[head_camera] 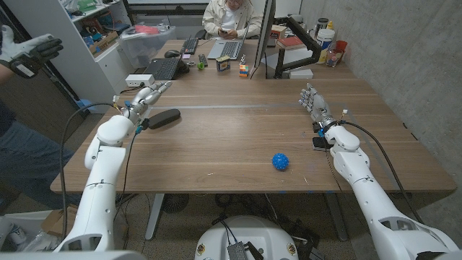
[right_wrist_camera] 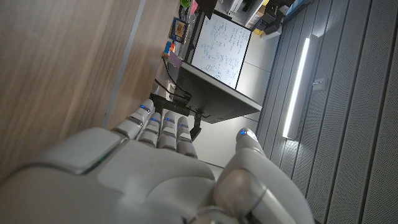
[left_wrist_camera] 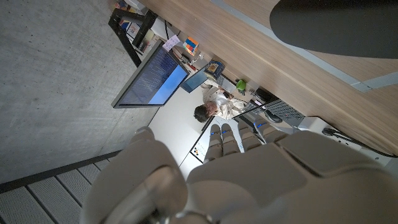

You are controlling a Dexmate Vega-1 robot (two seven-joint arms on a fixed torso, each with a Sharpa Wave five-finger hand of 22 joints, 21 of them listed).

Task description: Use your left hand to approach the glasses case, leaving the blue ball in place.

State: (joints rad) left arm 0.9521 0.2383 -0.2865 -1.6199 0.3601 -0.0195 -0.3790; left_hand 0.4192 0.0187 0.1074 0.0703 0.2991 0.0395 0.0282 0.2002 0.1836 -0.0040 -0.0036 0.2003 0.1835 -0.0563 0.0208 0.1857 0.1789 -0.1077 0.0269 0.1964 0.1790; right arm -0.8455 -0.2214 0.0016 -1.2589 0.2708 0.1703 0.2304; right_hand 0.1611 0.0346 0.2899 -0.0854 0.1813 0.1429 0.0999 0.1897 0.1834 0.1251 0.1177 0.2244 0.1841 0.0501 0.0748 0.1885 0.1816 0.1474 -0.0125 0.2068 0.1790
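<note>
Fingers [head_camera: 160,87] of the left hand [head_camera: 146,96] are spread, holding nothing, just left of the black glasses case [head_camera: 164,118]; the right hand [head_camera: 315,101] is likewise released. The blue ball [head_camera: 280,161] sits near the bench [head_camera: 238,137] front.

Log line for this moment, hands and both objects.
left hand: open, beside glasses case, contact unclear | right hand: open, holding nothing | blue ball: on table, apart from both hands

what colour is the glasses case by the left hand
Dark grey to black, plain; the glasses case shows best in the head view.
</note>
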